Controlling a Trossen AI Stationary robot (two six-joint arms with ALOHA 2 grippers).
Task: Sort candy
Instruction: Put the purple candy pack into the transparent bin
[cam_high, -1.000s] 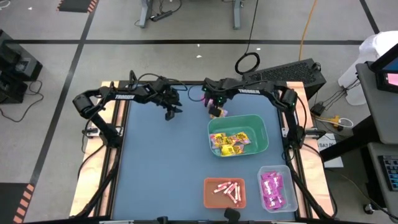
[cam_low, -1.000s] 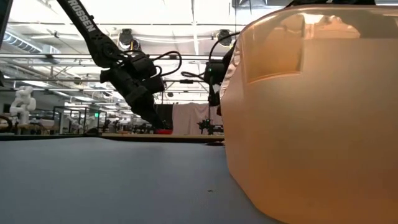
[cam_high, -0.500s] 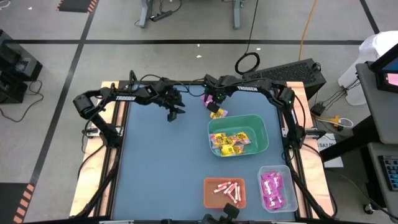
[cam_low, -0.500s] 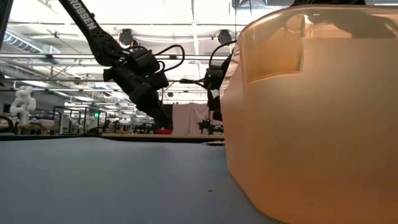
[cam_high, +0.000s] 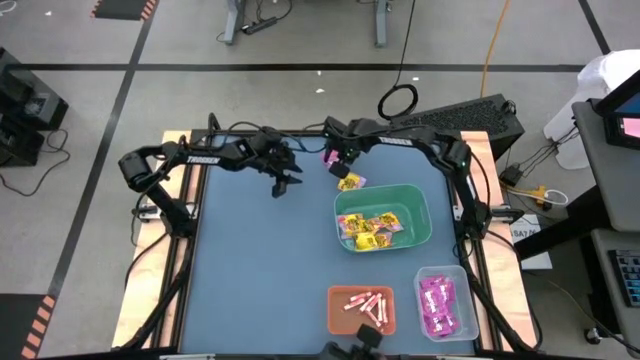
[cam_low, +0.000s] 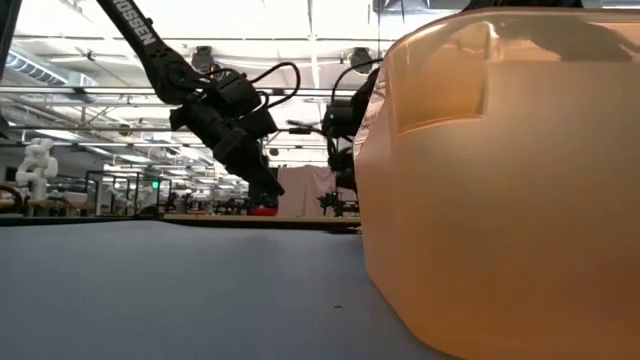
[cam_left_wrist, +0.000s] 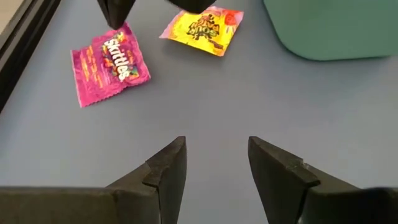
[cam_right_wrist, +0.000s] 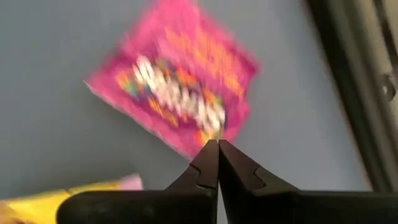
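Right gripper (cam_right_wrist: 217, 163) near bench far edge, fingers pressed together, empty, over magenta Skittles packet (cam_left_wrist: 109, 62). Yellow Sour Patch packet (cam_left_wrist: 201, 29) just beside it, near green bin (cam_high: 418, 222). Left gripper (cam_left_wrist: 215, 167) fingers apart, empty.

1. Three bins: one green bin (cam_high: 420, 200), one orange bin (cam_high: 337, 311) and one clear bin (cam_high: 462, 285).
2. Two loose packets on the mat, just beside the green bin's far rim: one magenta packet (cam_left_wrist: 109, 63) and one yellow packet (cam_left_wrist: 202, 28).
3. Yellow packets (cam_high: 372, 229) inside the green bin: several, with some pink among them; heaped, exact count unclear.
4. Pink-white sticks (cam_high: 364, 304) in the orange bin: about six, overlapping.
5. Magenta packets (cam_high: 436, 304) in the clear bin: several, stacked; count unclear.
6. Two arms, two grippers: left gripper (cam_high: 280, 187), right gripper (cam_high: 338, 167).
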